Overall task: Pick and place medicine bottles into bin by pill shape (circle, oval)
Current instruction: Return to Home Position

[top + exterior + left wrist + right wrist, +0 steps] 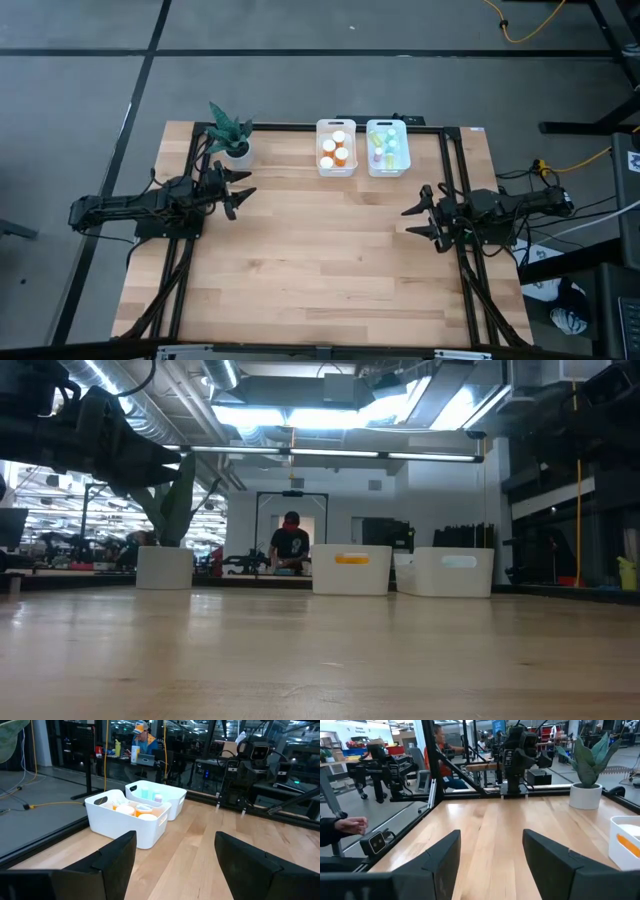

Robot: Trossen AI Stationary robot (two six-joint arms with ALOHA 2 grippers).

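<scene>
left gripper [245, 186] spread, empty, near the table's [320, 270] left edge. right gripper [410, 221] spread, empty, near the right edge. orange bottles [335, 152] sit in left bin [319, 150], pastel bottles [386, 150] in right bin [408, 150], side by side at the far edge.

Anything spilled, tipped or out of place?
Nothing stands out. Orange bottles sit in the left bin, pastel bottles in the right bin, the plant stands upright, and the left gripper and right gripper are open, empty.
</scene>
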